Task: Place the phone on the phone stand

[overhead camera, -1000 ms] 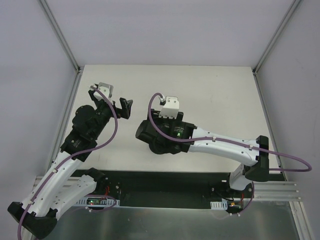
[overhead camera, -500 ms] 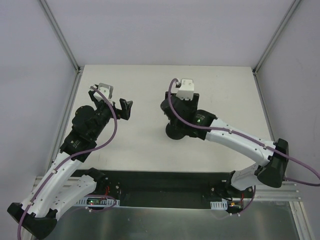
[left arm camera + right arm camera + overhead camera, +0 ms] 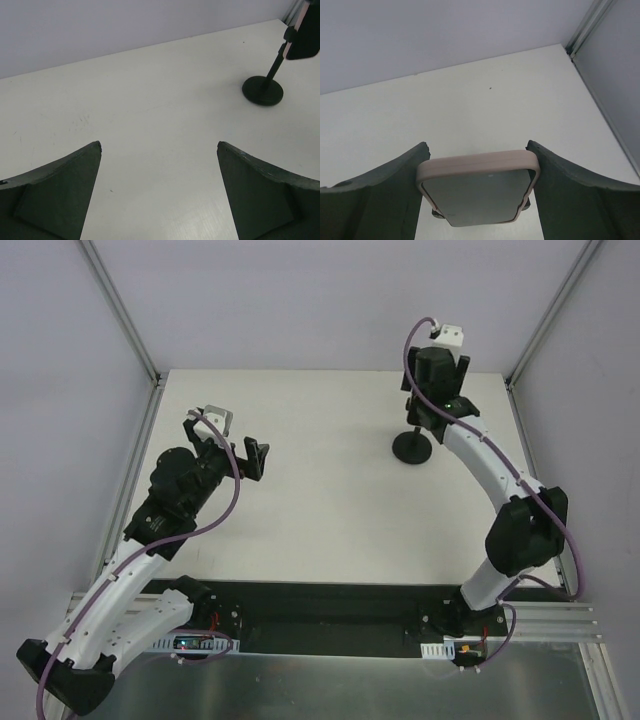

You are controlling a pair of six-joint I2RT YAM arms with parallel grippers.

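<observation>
My right gripper [image 3: 477, 146] is shut on the phone [image 3: 479, 192], its fingers pressing the two pink case sides, with the dark screen facing the camera. Small dark parts of the phone stand [image 3: 436, 214] show just under the phone. In the top view the right gripper [image 3: 432, 408] hangs over the stand's post, and the round base [image 3: 411, 449] rests on the table at the back right. In the left wrist view the phone [image 3: 305, 30] sits at the top of the stand's post [image 3: 276, 62]. My left gripper [image 3: 224, 445] is open and empty at the left, and also shows in its own view [image 3: 159, 146].
The white table [image 3: 320, 520] is enclosed by pale walls with metal corner posts [image 3: 545, 320]. The right wall [image 3: 615, 65] is close to the right gripper. The table's back edge [image 3: 330, 371] lies just behind the stand.
My right arm has swung from the table's middle to the back right with the phone. The stand's base has shifted the same way with it. The left arm has barely moved.
</observation>
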